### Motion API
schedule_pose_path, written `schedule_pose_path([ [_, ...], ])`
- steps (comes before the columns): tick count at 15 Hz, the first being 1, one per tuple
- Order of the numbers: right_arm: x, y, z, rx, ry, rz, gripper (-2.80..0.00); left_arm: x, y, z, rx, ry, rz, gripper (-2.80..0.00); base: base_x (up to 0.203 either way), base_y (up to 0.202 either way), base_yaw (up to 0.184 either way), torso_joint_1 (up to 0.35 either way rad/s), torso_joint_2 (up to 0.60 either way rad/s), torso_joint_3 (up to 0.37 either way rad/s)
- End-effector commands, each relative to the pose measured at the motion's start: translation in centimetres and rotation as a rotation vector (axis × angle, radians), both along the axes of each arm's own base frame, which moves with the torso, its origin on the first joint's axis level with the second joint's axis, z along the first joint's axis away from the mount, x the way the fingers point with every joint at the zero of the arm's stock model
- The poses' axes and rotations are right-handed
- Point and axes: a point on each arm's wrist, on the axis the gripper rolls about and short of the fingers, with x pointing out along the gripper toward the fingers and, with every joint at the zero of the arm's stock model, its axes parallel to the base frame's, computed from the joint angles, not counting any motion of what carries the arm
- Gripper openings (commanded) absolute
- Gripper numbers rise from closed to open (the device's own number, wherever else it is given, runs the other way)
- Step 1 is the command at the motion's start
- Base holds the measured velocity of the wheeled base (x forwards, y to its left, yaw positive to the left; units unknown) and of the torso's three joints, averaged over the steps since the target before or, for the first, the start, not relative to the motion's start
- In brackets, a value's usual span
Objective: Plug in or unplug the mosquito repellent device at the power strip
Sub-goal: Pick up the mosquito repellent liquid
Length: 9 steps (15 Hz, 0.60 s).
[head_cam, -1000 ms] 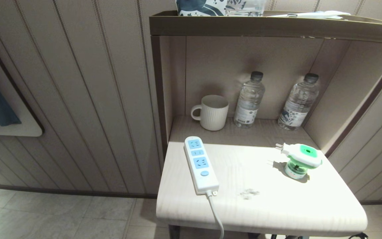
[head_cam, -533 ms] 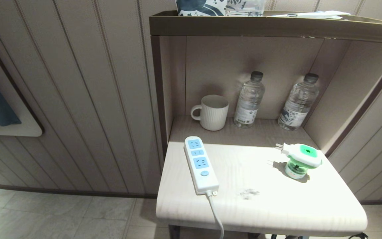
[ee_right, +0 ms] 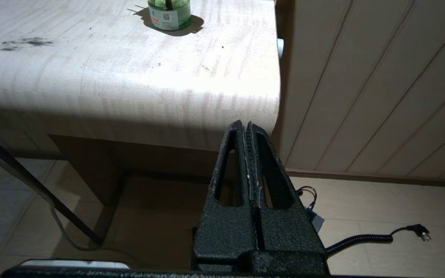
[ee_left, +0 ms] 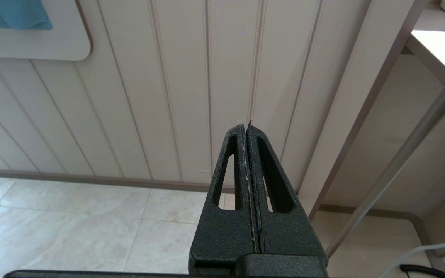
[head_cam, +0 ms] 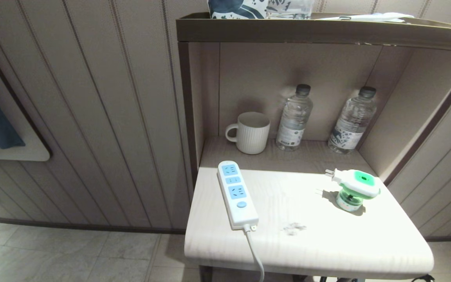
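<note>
- Head view: the power strip [head_cam: 236, 194] lies flat at centre frame on the left part of the pale counter [head_cam: 327, 243], its white cord [head_cam: 255, 254] running off the lower edge.
- The mosquito repellent device [head_cam: 354, 188] stands upright at right of centre, well apart from the strip, prongs pointing left and unplugged.
- In the shaded recess behind, a white mug [head_cam: 249, 132] and two water bottles [head_cam: 294, 117] stand in a row; neither arm shows here.
- Left wrist view: the left pincer [ee_left: 247, 129] is closed, empty, before a panelled wall and tiled floor, the counter edge [ee_left: 435, 58] at upper right.
- Right wrist view: the right pincer [ee_right: 245, 127] is closed, empty, below the counter's front edge; the device's green bottle shows at the top edge.
</note>
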Motion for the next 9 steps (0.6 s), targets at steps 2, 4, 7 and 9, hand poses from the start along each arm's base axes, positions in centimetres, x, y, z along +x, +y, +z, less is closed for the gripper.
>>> schedule_pose_path([
  [2,-0.5,0.0,1.4,-0.015,-0.036,-0.001,-2.8,0.0,0.0,0.0,0.0,0.0,0.001,-2.8,0.0,0.0,0.0,0.0,0.0,0.0],
  [4,-2.2,0.0,4.9,-0.015,-0.084,0.012,-2.8,0.0,0.0,0.0,0.001,0.001,0.0,-2.8,0.0,0.0,0.0,0.0,0.0,0.0],
  [7,-3.2,0.2,9.5,-0.006,-0.021,0.081,-2.8,0.0,0.0,0.0,0.001,0.001,0.001,-2.8,0.0,0.0,0.0,0.0,0.0,0.0],
  [9,-1.0,0.1,12.1,0.009,0.099,0.123,-2.8,0.0,0.0,0.0,0.001,0.0,0.0,-2.8,0.0,0.0,0.0,0.0,0.0,0.0],
])
